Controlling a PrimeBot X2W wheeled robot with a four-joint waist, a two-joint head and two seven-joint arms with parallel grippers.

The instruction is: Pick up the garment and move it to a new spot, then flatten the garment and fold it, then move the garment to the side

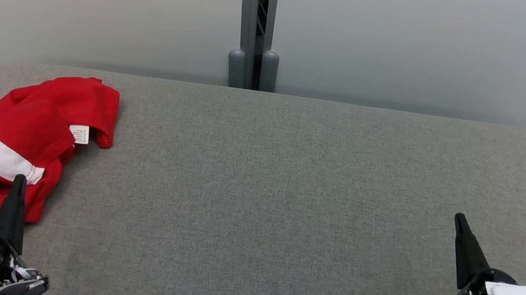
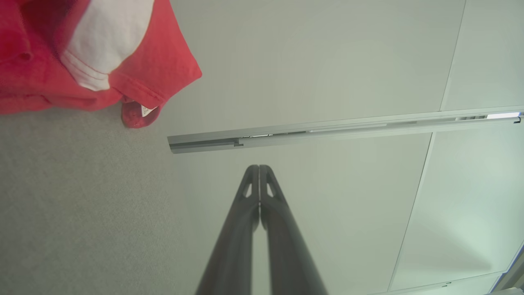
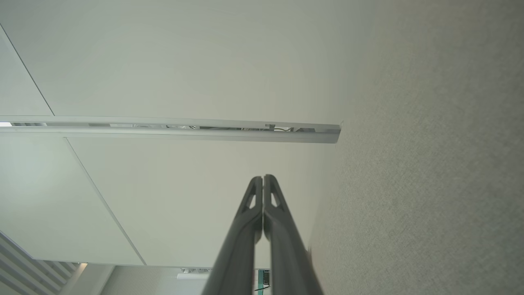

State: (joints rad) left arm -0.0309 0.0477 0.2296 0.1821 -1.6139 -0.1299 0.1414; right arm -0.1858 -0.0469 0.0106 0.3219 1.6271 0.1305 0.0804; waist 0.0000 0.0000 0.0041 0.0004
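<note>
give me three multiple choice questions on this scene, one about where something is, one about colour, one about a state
1. Where on the grey table does the garment lie?
A. far left
B. middle
C. far right

2. What colours is the garment?
A. blue and grey
B. red and white
C. all black

3. How do the left gripper and right gripper stand?
A. both open
B. one open, one shut
C. both shut, holding nothing

Answers:
1 A, it lies crumpled at the left end of the grey table.
2 B, it is red cloth with white panels.
3 C, each wrist view shows the jaws closed with nothing between them.
</note>
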